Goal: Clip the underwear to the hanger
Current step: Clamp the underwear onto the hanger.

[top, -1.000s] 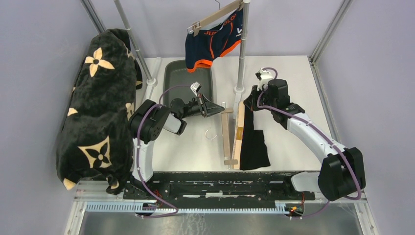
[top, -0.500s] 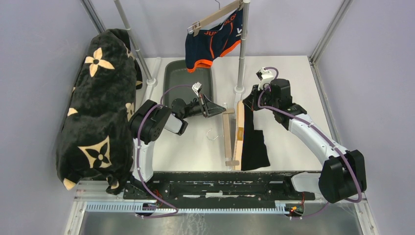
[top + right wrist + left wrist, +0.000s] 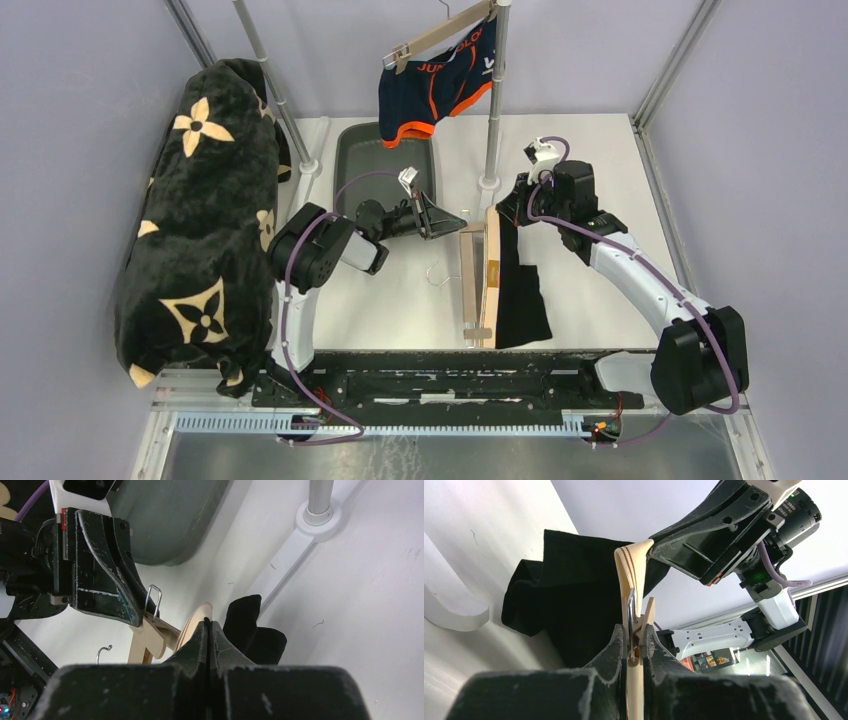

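Left tool [image 3: 635, 631] has edged right, squeezing clip [image 3: 649, 612]; right tool [image 3: 207, 624] clamps waistband [image 3: 491, 262]. If I release early, underwear [image 3: 522, 300] slips.

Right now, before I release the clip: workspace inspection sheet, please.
Surface: white table, no spills seen.
Job's things: wooden hanger held above the table, black underwear along its right side.
Clutter: grey tray, patterned blanket at the left, navy boxer briefs hung behind.
Grippers: left gripper shut on the far clip; right gripper shut on the waistband's far tip.
Cables: purple cables along both arms, no snag seen.
Surroundings: metal poles, plain walls.
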Controlling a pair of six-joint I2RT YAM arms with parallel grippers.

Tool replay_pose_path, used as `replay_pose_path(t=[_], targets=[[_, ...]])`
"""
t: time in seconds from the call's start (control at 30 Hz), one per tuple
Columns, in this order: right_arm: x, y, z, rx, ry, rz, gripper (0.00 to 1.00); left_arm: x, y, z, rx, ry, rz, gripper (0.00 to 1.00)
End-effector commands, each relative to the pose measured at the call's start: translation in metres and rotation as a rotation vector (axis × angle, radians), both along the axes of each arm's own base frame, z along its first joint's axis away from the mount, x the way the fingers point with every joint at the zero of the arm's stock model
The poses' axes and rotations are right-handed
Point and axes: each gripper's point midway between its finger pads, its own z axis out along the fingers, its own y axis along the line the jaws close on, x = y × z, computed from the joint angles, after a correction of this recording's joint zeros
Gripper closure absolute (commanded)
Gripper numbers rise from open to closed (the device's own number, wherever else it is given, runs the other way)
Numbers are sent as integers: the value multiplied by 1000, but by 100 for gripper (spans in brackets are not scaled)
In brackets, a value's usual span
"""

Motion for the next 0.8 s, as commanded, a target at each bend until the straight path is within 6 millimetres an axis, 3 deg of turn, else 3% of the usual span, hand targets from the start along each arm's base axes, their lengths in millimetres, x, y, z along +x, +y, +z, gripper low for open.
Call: replay_pose_path(t=[0.0, 0.77], targets=[[15, 0, 49, 39, -154, -5, 100, -13, 0, 28, -91, -203, -36, 97], [15, 3, 56, 51, -160, 16, 100, -15, -13, 27, -100, -198, -66, 97]])
